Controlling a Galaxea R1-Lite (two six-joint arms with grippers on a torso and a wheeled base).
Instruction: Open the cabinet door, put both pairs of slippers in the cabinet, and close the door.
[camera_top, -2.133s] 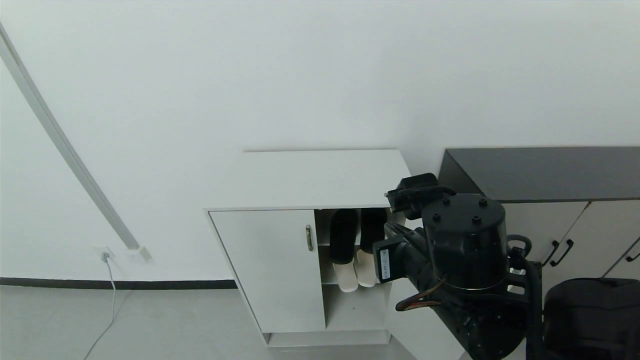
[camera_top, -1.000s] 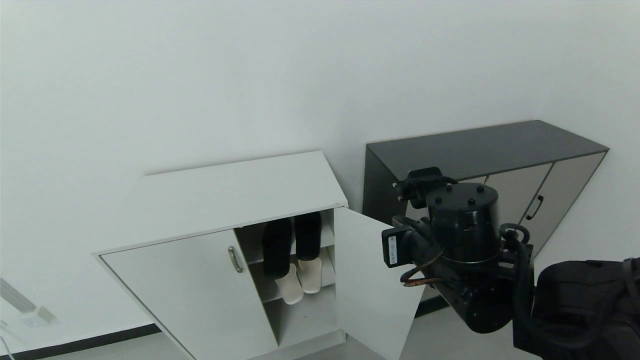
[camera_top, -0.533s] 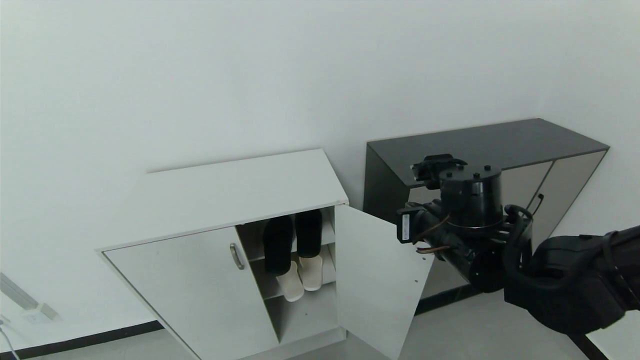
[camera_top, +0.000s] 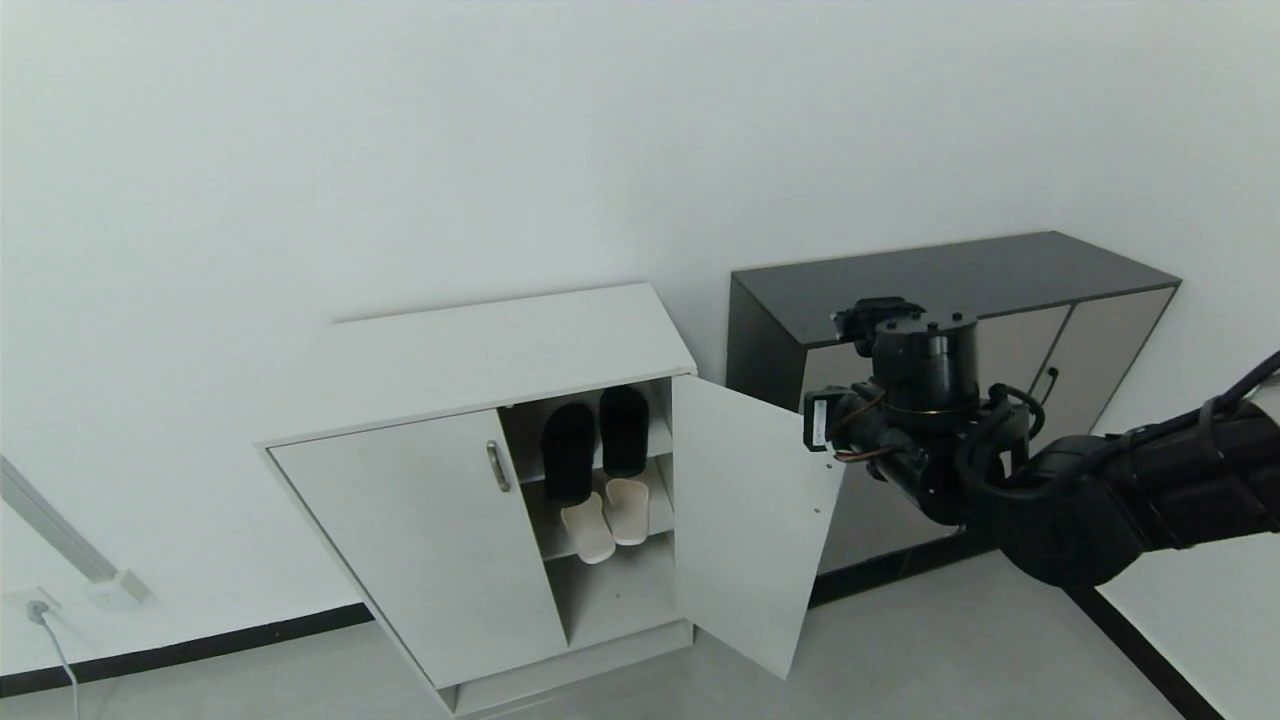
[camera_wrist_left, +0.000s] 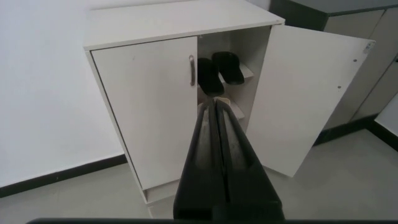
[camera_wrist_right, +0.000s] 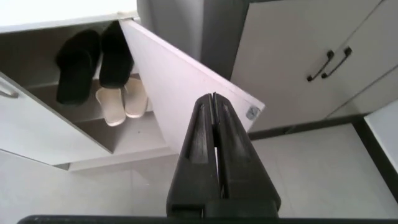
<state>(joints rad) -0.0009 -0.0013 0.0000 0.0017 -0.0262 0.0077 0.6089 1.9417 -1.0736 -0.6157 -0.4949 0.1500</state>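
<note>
Hanging open, cabinet door (camera_top: 750, 520), slippers (camera_top: 570, 465) shelved inside — left gripper (camera_wrist_left: 212, 104), right gripper (camera_wrist_right: 213, 98) closed, empty.

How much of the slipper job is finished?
Most of it. The cabinet door is open and both pairs are inside: the black slippers on a shelf above the white slippers. Nothing is in hand: the right tool is shut and empty beside the open door, and the left tool is shut too. Closing the door is what is left.
</note>
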